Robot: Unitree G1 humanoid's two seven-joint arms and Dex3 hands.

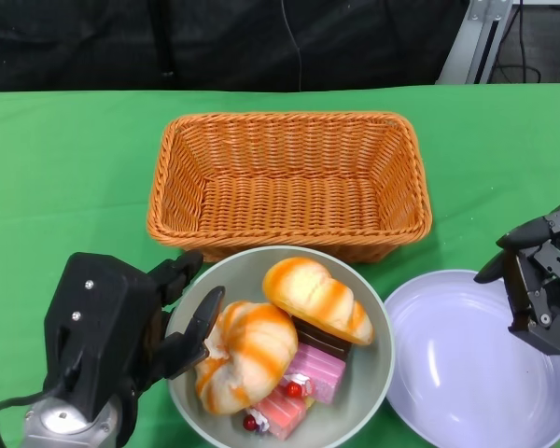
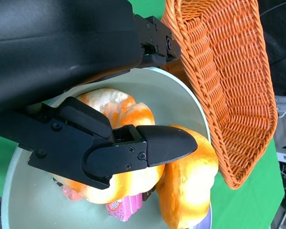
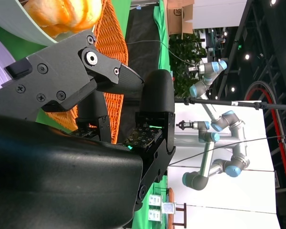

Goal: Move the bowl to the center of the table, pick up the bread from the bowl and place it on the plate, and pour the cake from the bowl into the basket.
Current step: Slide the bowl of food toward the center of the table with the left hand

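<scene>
A grey-green bowl (image 1: 377,347) sits near the table's front, just before the wicker basket (image 1: 289,122). It holds two orange-striped bread rolls, one on the left (image 1: 252,350) and one at the back right (image 1: 317,299), and pink cake pieces (image 1: 313,375). My left hand (image 1: 121,327) straddles the bowl's left rim: one finger (image 2: 148,145) lies inside against the left roll (image 2: 109,102), and others reach outside the rim. My right hand (image 1: 541,280) hovers over the right edge of the lilac plate (image 1: 457,364), fingers nearly closed and holding nothing.
The basket (image 2: 229,71) is empty and almost touches the bowl's far rim. The plate lies right beside the bowl on the right. Green cloth covers the table, with a dark backdrop beyond its far edge.
</scene>
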